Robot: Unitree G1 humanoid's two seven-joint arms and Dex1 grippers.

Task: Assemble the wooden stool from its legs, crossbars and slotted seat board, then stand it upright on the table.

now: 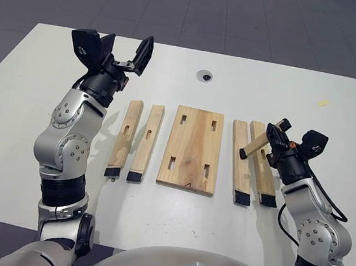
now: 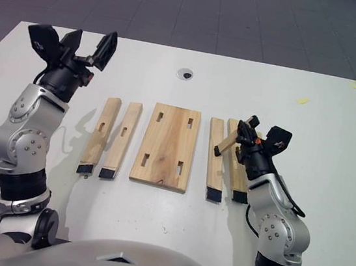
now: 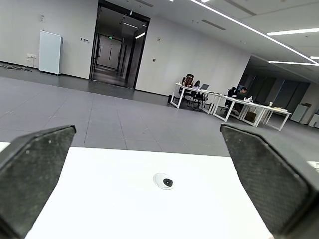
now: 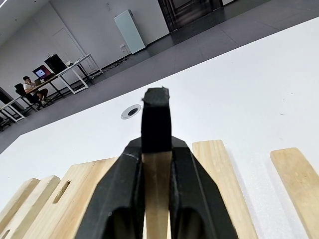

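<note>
The assembly has hardly begun, as far as one can judge. On the white table (image 1: pixel 269 86) the flat rectangular seat board of pale wood with four slots (image 1: pixel 192 148) lies in the middle. One pair of long pale wooden legs with black feet (image 1: pixel 126 133) lies just beside it on the robot's left. A second pair of legs (image 1: pixel 240 162) lies on the right. All of these parts are flat and apart from each other, and no piece sits in any slot.

The right gripper (image 1: pixel 270 137) is clamped on a short pale wooden bar with a black end (image 1: pixel 255 145), probably a crossbar. It holds the bar tilted above the right pair of legs. The left gripper (image 1: pixel 125 42) is raised over the far left part of the table, with its fingers spread wide and nothing between them.

Fitting the crossbars, joining the legs to the board and standing the stool upright all remain to be done.
</note>
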